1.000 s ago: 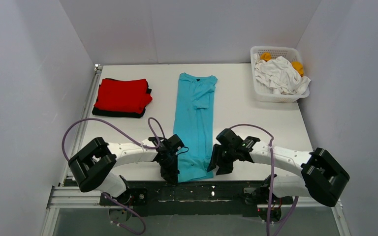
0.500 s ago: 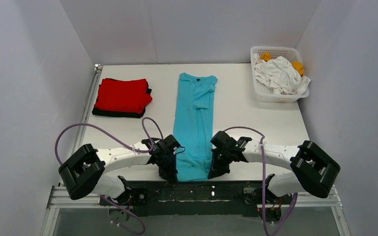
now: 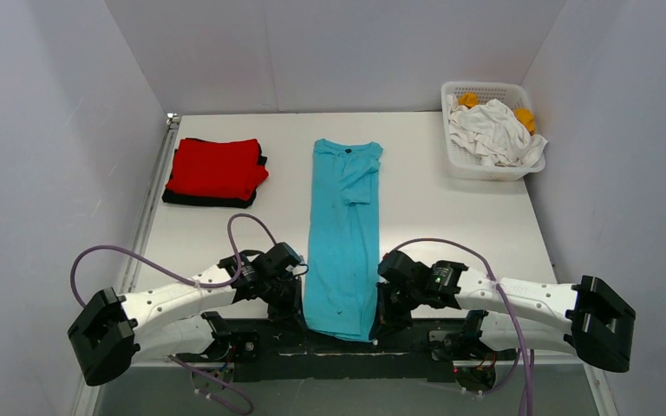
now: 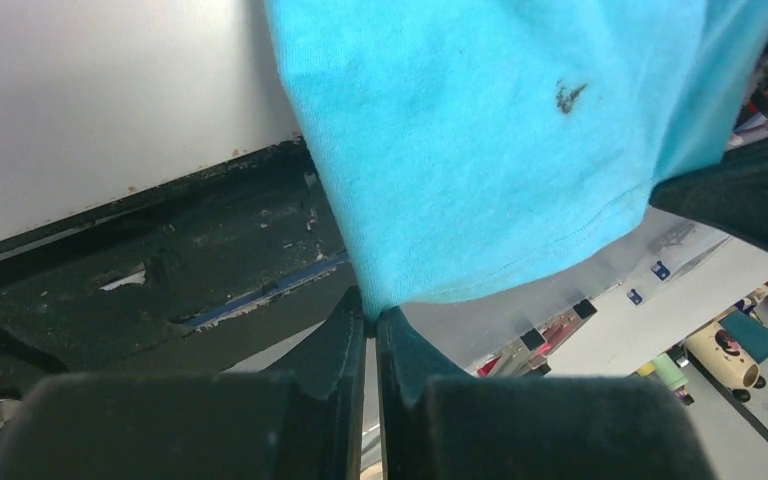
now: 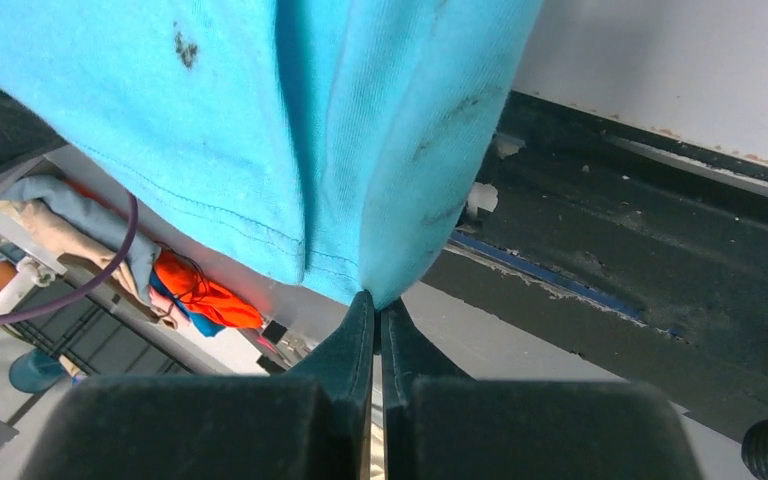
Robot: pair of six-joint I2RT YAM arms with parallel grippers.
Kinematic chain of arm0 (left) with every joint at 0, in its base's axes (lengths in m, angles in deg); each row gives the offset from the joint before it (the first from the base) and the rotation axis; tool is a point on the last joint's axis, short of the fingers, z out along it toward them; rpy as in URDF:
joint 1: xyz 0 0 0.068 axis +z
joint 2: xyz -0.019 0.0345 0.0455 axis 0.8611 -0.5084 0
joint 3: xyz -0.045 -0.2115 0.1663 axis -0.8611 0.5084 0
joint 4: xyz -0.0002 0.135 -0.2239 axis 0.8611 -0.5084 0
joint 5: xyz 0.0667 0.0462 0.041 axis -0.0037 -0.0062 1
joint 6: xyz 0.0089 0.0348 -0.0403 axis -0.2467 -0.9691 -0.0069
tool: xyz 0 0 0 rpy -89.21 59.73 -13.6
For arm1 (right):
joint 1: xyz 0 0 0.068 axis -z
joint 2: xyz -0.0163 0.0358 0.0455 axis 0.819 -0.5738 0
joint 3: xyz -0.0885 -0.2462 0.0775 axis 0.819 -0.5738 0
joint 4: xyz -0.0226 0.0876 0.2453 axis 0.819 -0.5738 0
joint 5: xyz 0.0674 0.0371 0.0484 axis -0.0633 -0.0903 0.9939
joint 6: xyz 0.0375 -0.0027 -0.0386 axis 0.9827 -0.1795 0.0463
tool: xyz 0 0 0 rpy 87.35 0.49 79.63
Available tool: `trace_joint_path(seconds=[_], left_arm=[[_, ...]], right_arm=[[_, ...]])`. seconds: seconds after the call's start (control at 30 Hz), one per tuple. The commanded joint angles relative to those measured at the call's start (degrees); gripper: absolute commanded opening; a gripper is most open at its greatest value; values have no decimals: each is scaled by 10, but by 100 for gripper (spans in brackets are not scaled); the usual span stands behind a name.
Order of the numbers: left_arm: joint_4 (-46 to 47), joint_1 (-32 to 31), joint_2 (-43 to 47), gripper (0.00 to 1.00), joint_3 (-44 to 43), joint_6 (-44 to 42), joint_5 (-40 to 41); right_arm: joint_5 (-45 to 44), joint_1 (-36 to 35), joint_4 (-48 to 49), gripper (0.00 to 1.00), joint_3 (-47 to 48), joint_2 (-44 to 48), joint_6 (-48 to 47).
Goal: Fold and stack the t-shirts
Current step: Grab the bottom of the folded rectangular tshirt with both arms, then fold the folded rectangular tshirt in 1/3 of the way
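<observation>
– At the near hem of the turquoise t-shirt (image 3: 342, 234), what is the left hand (image 4: 371, 315) doing?

– Its two fingers are pressed together on the hem's left corner, with a fold of the cloth nipped between the tips. The right hand (image 5: 377, 300) does the same at the hem's right corner, where the doubled-over edge of the shirt comes down into its tips.

– And how does the shirt itself lie?

– It runs as a long narrow strip, collar at the far end, with one sleeve folded in over the chest. The near end reaches past the worktop (image 3: 451, 217) edge and over the black rail (image 4: 210, 260) below it, stretched between the two hands. A few small dark marks (image 4: 565, 95) show on the cloth close to the hem.

– What lies to the left of the shirt?

– Well apart from it, level with its upper half, a folded red t-shirt (image 3: 217, 166) sits on top of a folded black t-shirt (image 3: 208, 200), whose edge shows along the near side.

– And to the right?

– Level with the collar and well apart from the shirt stands a white lattice basket (image 3: 486, 90). Crumpled white t-shirts (image 3: 490, 130) fill it, and bits of orange cloth (image 3: 525, 115) show at its far corners.
</observation>
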Motion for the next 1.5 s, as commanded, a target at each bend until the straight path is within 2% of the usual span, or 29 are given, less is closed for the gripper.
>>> trace_joint_path(seconds=[0.0, 0.23, 0.5, 0.63, 0.77, 0.93, 1.13, 1.23, 1.37, 1.47], left_arm=[[-70, 1, 24, 0, 1, -16, -5], [-44, 21, -32, 0, -67, -40, 35], [-47, 106, -108, 0, -169, -76, 63], [-67, 148, -161, 0, -235, -104, 55], [-69, 185, -205, 0, -283, -127, 52], [-103, 220, -290, 0, -379, -175, 51], [-134, 250, -371, 0, -456, -212, 62], [-155, 259, -409, 0, -490, -225, 62], [-134, 262, -440, 0, -507, -229, 57], [-141, 263, -461, 0, -528, -233, 70]], right_arm=[[-21, -2, -18, 1, 11, 12, 16], [-127, 40, -88, 1, 105, -23, -51], [-126, 167, -68, 1, 176, -62, -138], [-113, 235, -53, 1, 235, -120, -204], [-113, 270, -35, 1, 297, -177, -240], [-124, 295, -54, 1, 377, -249, -270], [-138, 321, -54, 1, 425, -322, -275], [-151, 329, -56, 1, 435, -338, -276], [-200, 336, -28, 1, 421, -339, -278], [-194, 349, 1, 1, 419, -349, -278]])
